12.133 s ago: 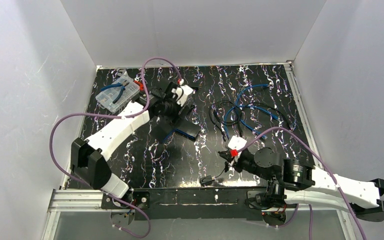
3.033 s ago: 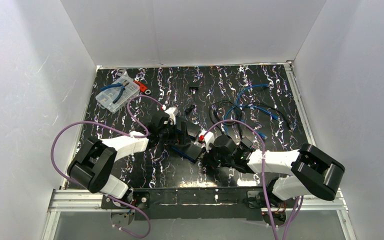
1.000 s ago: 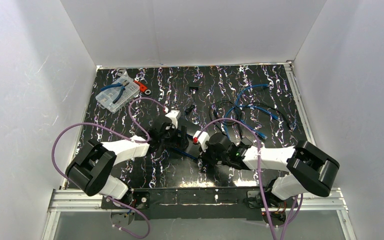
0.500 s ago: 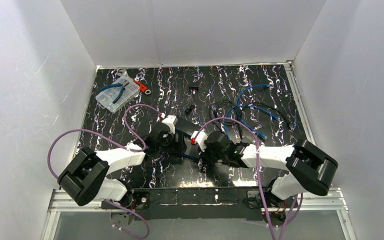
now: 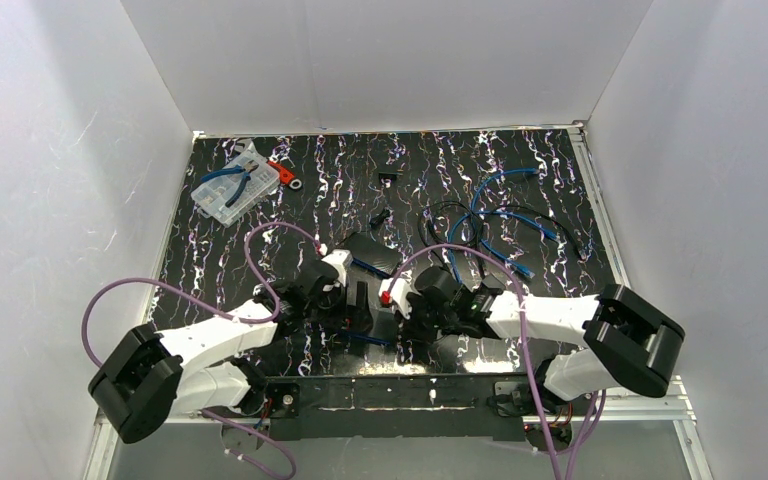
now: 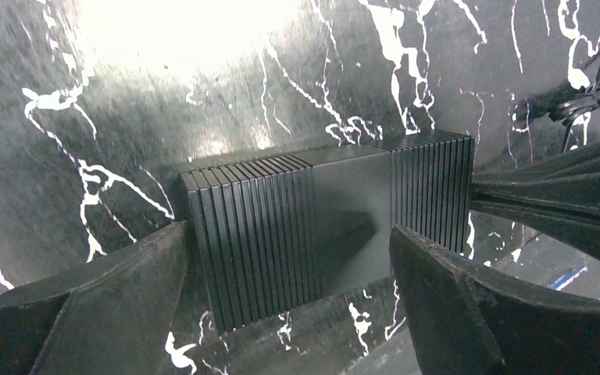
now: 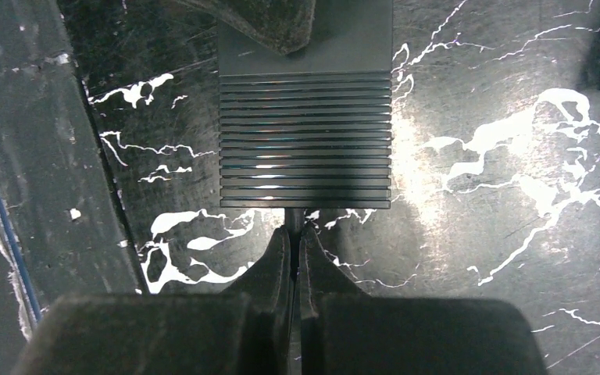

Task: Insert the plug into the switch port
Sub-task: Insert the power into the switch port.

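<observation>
I'm seeing switch (image 7: 306,156) lying by tabletop's (image 5: 560,170) near edge, middle, long axis running straight ahead of right fingers (image 7: 277,269), these pinching shut, plug not showing; left fingers (image 6: 476,305) gaping wide, one over its top, the other by its far end.

Ribbed box (image 6: 344,203) of smooth satin plastic, left tool (image 6: 287,230) matt and grainy — table (image 6: 125,101) glossy, scuffed.

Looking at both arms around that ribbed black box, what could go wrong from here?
The left pincer stands open with one finger over the ribbed black box, not clamping it, so a push from the right could slide it away. The right pincer is shut, tips at the box's end face; what, if anything, they pinch is hidden, so a blind push might jam.
</observation>
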`<state>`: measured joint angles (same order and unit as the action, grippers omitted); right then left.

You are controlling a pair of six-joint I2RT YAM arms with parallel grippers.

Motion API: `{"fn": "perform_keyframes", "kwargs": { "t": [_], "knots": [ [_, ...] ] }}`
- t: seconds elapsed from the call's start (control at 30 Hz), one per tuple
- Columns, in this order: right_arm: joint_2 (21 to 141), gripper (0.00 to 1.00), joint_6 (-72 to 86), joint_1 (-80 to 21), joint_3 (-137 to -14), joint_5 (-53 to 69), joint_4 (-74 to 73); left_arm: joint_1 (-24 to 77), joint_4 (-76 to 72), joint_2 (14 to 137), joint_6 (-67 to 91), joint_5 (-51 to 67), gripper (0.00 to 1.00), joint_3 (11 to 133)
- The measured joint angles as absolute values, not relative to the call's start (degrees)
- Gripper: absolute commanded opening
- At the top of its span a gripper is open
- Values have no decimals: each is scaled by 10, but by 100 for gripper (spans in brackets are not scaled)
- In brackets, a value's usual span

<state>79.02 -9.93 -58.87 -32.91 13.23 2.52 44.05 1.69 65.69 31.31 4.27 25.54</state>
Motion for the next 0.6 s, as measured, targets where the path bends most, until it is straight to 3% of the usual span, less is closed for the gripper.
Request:
{"fn": "perform_keyframes", "kwargs": {
  "t": [0.2, 0.33, 0.6],
  "knots": [
    [755, 33, -77, -593, -317, 118, 18, 448, 83, 630, 341, 39, 98, 260],
    [707, 43, -54, -594, -308, 81, 11, 448, 132, 604, 352, 28, 98, 260],
    [627, 50, 31, -591, -310, -53, -42, 448, 181, 557, 360, -1, 98, 262]
  ]
}}
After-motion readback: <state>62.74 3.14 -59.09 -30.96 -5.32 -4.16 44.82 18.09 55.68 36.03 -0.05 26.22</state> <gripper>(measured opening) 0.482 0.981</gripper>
